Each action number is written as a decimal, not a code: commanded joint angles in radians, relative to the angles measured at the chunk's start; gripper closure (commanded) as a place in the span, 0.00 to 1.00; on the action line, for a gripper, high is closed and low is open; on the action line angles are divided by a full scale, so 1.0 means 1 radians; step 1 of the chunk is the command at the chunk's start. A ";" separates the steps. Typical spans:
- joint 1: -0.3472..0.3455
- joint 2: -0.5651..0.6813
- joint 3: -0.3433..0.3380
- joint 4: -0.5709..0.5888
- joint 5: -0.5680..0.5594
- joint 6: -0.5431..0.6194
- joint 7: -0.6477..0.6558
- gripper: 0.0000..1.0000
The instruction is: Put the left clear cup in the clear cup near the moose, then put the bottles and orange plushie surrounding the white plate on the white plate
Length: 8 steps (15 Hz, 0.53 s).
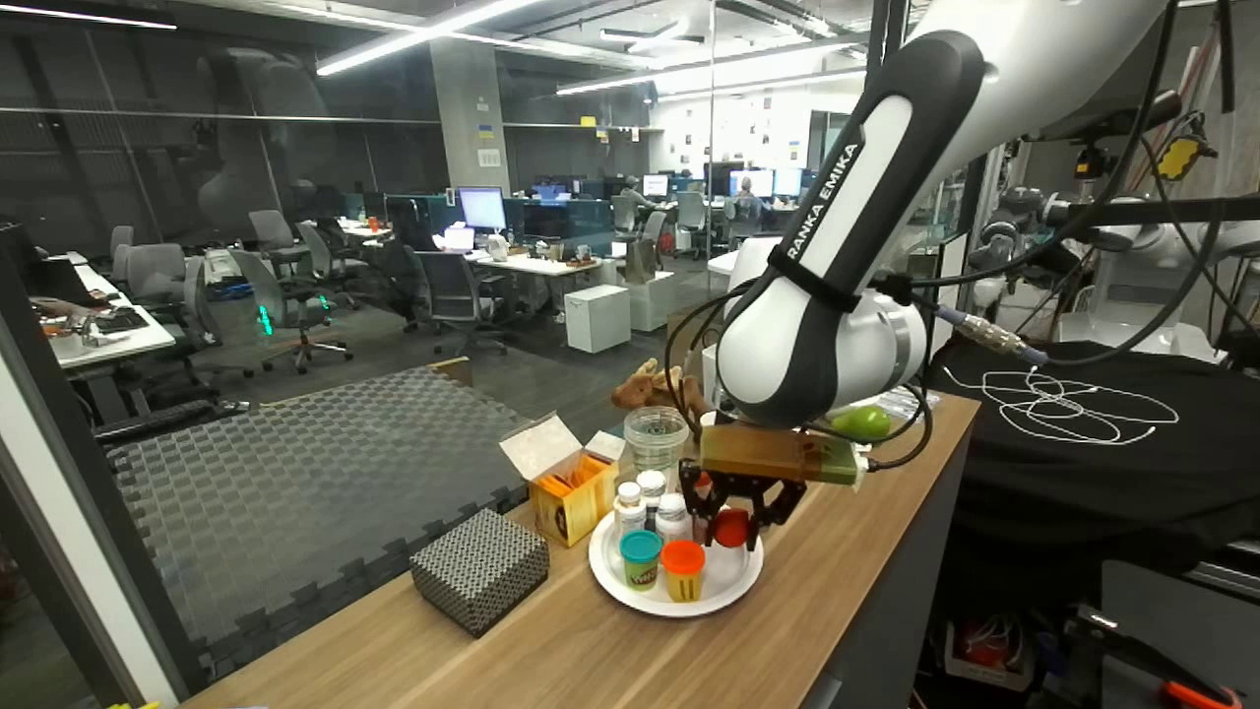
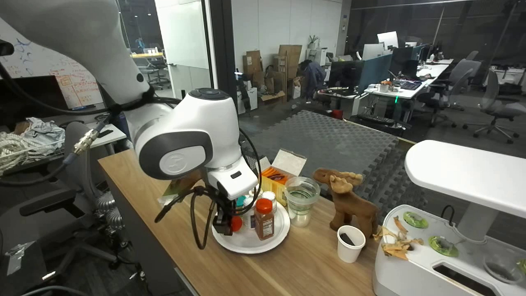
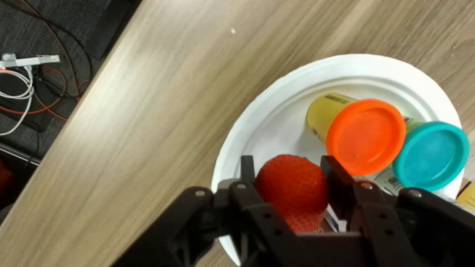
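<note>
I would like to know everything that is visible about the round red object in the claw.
The round red object looks ball-like, shading to orange-red, with a finely bumpy surface resembling knitted or meshed fabric. The claw grips it, its two fingers against opposite sides. It is over the white plate, near the yellow tub with the orange lid. No label shows on the visible side. Whether its underside touches anything is hidden.

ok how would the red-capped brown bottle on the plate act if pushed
The bottle stands upright, taller than wide, so pushing high might tip it. It looks mostly filled with something brown, suggesting some weight. Its smooth-looking wall is probably stiff.
</note>
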 commanded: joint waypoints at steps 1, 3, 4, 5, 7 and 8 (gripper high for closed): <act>-0.002 -0.014 0.014 -0.022 0.034 0.035 -0.089 0.75; 0.003 -0.009 0.010 -0.015 0.035 0.031 -0.110 0.76; 0.005 -0.008 0.007 -0.012 0.035 0.031 -0.118 0.68; 0.010 -0.008 0.001 -0.008 0.032 0.031 -0.121 0.38; 0.010 -0.010 -0.001 -0.004 0.033 0.032 -0.133 0.20; 0.008 -0.013 0.001 -0.005 0.035 0.035 -0.142 0.11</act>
